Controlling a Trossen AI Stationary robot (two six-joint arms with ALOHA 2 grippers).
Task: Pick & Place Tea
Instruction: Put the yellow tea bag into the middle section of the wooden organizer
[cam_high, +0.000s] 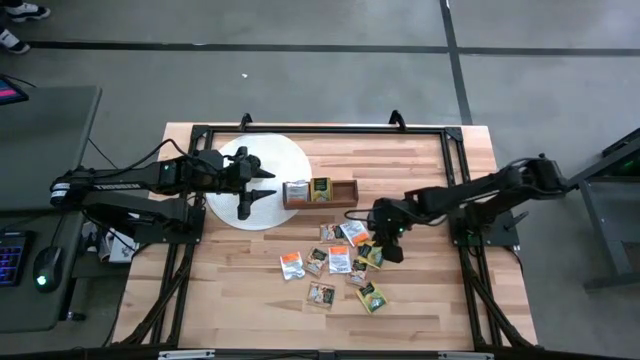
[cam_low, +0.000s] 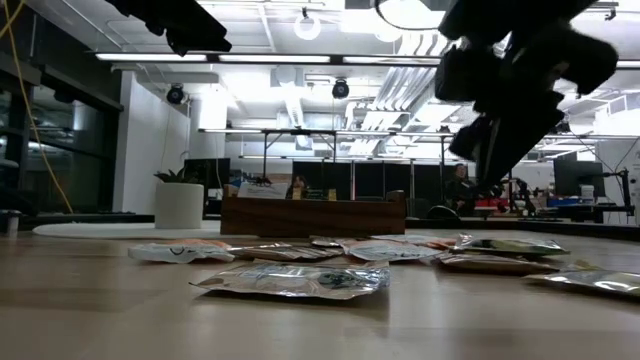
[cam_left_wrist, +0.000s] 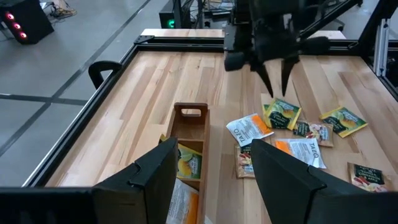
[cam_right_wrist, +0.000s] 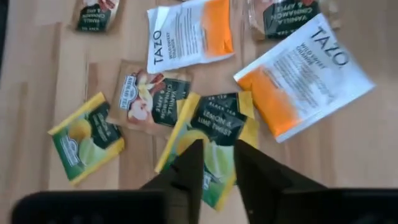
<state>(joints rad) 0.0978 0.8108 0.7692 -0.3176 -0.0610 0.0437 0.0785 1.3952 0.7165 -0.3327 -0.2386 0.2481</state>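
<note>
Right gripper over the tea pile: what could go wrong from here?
1. The right gripper is open just above a green sachet that overlaps a brown sachet; closing may catch both.
2. The flat sachet could slip from the fingertips.
3. The left gripper hovers by the box, possibly crowding the drop-off.

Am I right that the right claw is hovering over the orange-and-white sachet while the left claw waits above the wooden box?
Not quite: the right wrist view shows the right claw over a green-and-yellow lemon sachet, not an orange-and-white one. The left claw waits over the round white mat beside the wooden box, not above the box.
</note>
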